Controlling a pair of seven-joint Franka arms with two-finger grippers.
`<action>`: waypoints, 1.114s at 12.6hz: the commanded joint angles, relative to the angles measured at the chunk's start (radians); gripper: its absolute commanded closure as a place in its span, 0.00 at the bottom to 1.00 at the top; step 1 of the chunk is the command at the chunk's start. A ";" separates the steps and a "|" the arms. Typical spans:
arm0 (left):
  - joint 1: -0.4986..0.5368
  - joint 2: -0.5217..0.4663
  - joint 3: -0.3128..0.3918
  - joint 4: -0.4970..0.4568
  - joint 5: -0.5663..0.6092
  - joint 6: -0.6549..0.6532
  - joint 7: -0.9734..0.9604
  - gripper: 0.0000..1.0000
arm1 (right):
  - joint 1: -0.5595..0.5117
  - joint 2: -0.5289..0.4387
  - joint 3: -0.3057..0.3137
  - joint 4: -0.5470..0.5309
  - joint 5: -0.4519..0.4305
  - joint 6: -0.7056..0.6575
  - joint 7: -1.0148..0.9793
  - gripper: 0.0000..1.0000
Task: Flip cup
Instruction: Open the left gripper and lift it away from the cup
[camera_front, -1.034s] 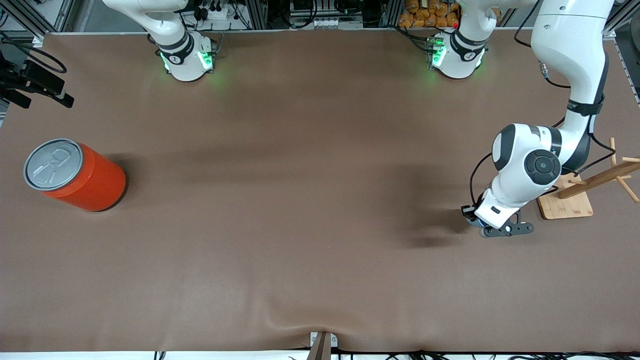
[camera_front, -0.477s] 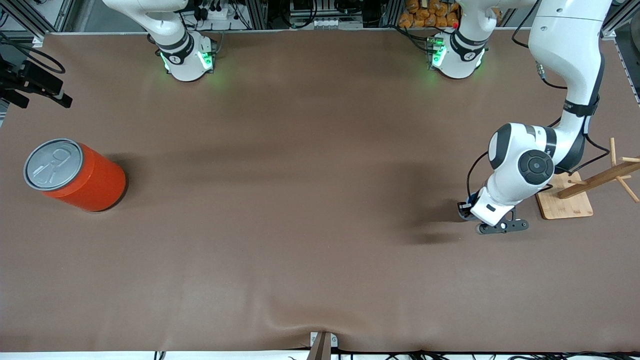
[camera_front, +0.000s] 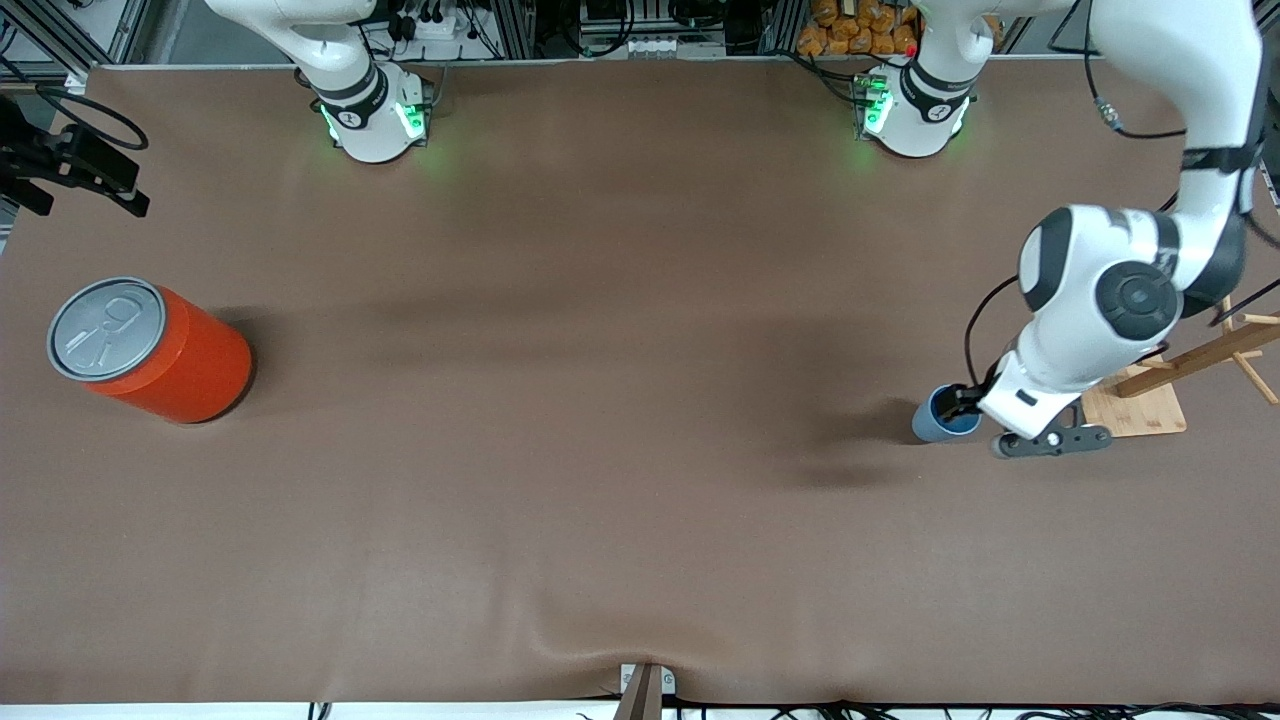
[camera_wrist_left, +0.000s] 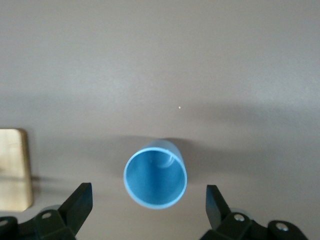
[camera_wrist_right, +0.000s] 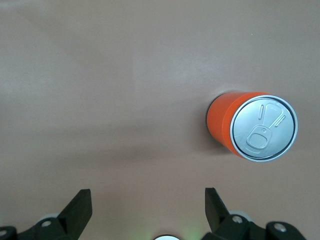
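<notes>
Item: light-blue cup (camera_front: 944, 414) — stands upright on the brown table (camera_front: 600, 400), open mouth up, at my left arm's end, just beside the wooden stand's base (camera_front: 1132, 410). My left wrist view looks straight down into it (camera_wrist_left: 155, 174); the inside is bare blue.

Item: my left pincer (camera_front: 990, 425) — in the air just over the cup, wide open, gripping nothing. Both dark fingers (camera_wrist_left: 77, 207) show at either side of the cup in my left wrist view (camera_wrist_left: 149, 212), apart from its wall. The stand's pale base (camera_wrist_left: 14, 169) shows at that view's edge.

Item: my right pincer (camera_wrist_right: 148, 212) — open and holding nothing, high over the table at my right arm's end; this arm waits. Seen at the top-left edge of the front view.

Item: orange can (camera_front: 150, 350) with a grey pull-tab lid (camera_front: 106, 329) — upright on the table at my right arm's end, well apart from the cup. Seen from above in my right wrist view (camera_wrist_right: 252, 127).

Item: wooden stand — flat base with a slanted pegged post (camera_front: 1215, 350), partly hidden by my left arm.
</notes>
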 joint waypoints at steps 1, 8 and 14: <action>0.007 -0.073 -0.011 0.038 0.013 -0.158 0.062 0.00 | -0.014 0.010 0.010 0.020 -0.007 -0.016 -0.003 0.00; 0.063 -0.271 -0.009 0.127 -0.074 -0.499 0.309 0.00 | -0.016 0.010 0.009 0.018 -0.006 -0.016 -0.005 0.00; 0.058 -0.260 -0.011 0.327 -0.132 -0.636 0.319 0.00 | -0.016 0.010 0.009 0.020 -0.004 -0.021 -0.005 0.00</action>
